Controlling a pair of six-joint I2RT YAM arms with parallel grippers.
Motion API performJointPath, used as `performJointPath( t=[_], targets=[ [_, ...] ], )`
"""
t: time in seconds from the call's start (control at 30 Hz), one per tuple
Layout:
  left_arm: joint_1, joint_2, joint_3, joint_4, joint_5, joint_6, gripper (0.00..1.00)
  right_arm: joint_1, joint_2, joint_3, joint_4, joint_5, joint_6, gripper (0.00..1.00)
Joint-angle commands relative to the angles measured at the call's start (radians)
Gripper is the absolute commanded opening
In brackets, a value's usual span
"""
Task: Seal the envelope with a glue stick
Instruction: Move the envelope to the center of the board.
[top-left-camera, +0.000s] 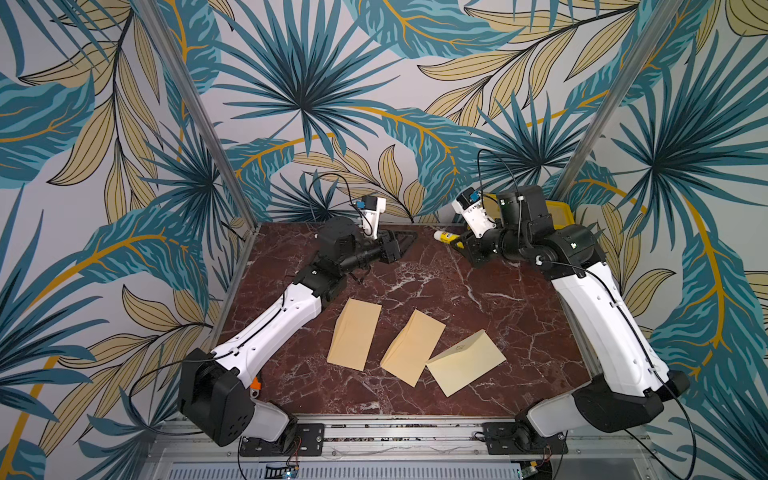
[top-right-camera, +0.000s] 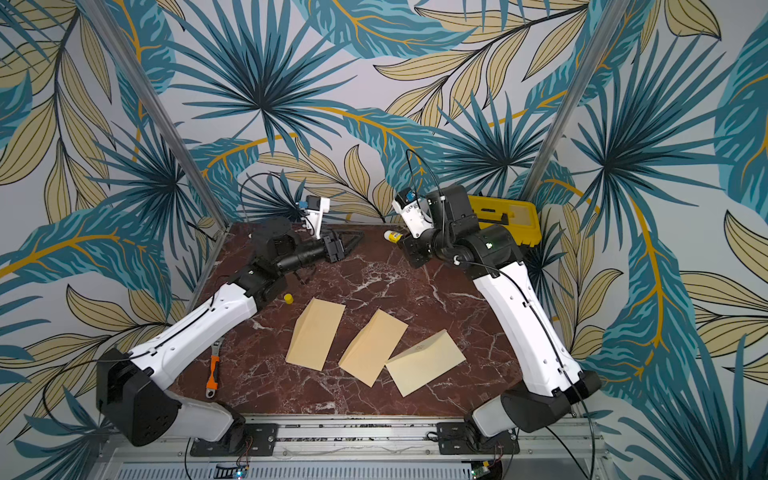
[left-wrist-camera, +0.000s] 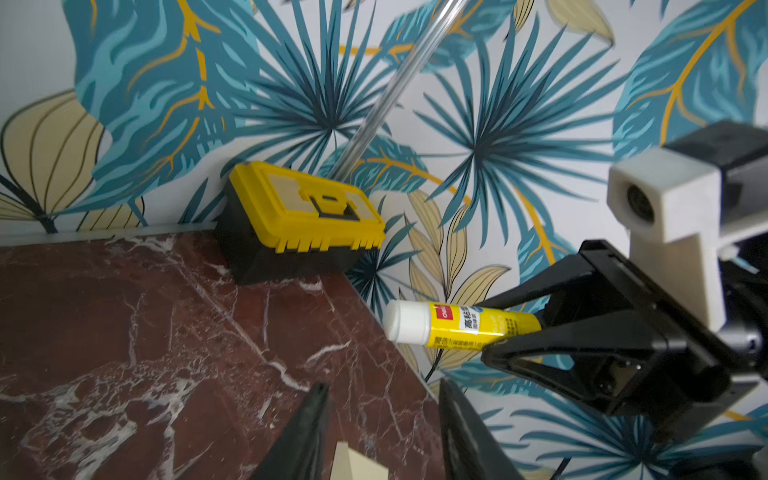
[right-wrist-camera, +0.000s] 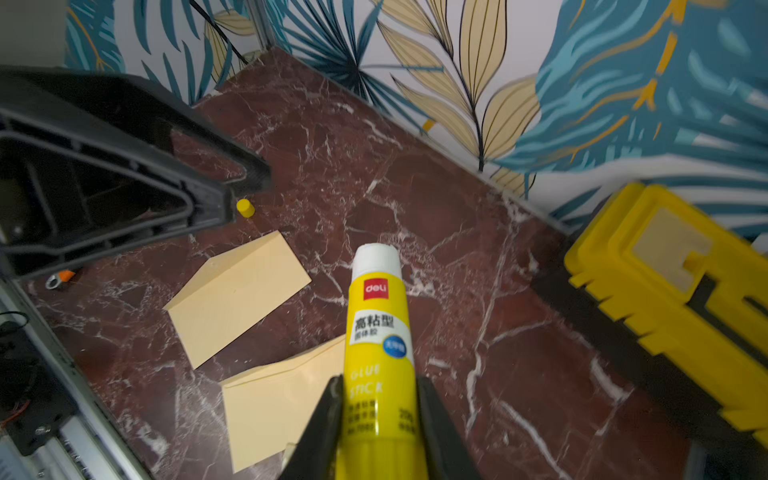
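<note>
Top views, contents by size. Table (top-left-camera: 415, 266): red marble. Toolbox (top-right-camera: 507, 220): yellow, set at the far right corner. Left envelope (top-left-camera: 354, 334), middle envelope (top-left-camera: 412, 347), right envelope (top-left-camera: 465, 368): laid flat in a row toward the front, the last two touching. Left gripper (left-wrist-camera: 382, 395): fingers parted, nothing held. Right gripper (right-wrist-camera: 378, 386): fingers clamped on the glue stick (right-wrist-camera: 378, 316), which is held off the table near the back edge, uncapped white end aimed toward the left gripper. Wrench (top-right-camera: 212, 370): laid beside the left arm. Cap (top-right-camera: 288, 298): yellow, set on the table near the left arm.
</note>
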Motion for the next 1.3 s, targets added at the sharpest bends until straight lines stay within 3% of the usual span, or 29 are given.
performJointPath(
  t=[0.0,0.2,0.37,0.57,0.73,0.9,1.27],
  targets=[
    [-0.042,0.043,0.033,-0.202,0.022,0.141,0.46,-0.016,-0.008,-0.087,-0.139,-0.026,0.218,0.00],
    [-0.122,0.109,0.039,-0.301,0.007,0.246,0.45,-0.034,0.023,-0.127,-0.348,0.185,0.436,0.00],
    [-0.226,0.155,0.040,-0.398,-0.063,0.381,0.45,-0.068,-0.021,-0.288,-0.350,0.180,0.508,0.00],
    [-0.363,0.220,0.079,-0.495,-0.140,0.535,0.45,-0.291,-0.191,-0.533,-0.185,0.066,0.559,0.00],
    [-0.454,0.330,0.172,-0.578,-0.189,0.625,0.45,-0.402,-0.239,-0.604,-0.163,0.048,0.613,0.00],
    [-0.495,0.449,0.259,-0.626,-0.215,0.673,0.46,-0.440,-0.237,-0.627,-0.194,0.070,0.646,0.00],
    [-0.512,0.652,0.423,-0.726,-0.262,0.712,0.50,-0.442,-0.238,-0.635,-0.220,0.078,0.578,0.00]
  ],
)
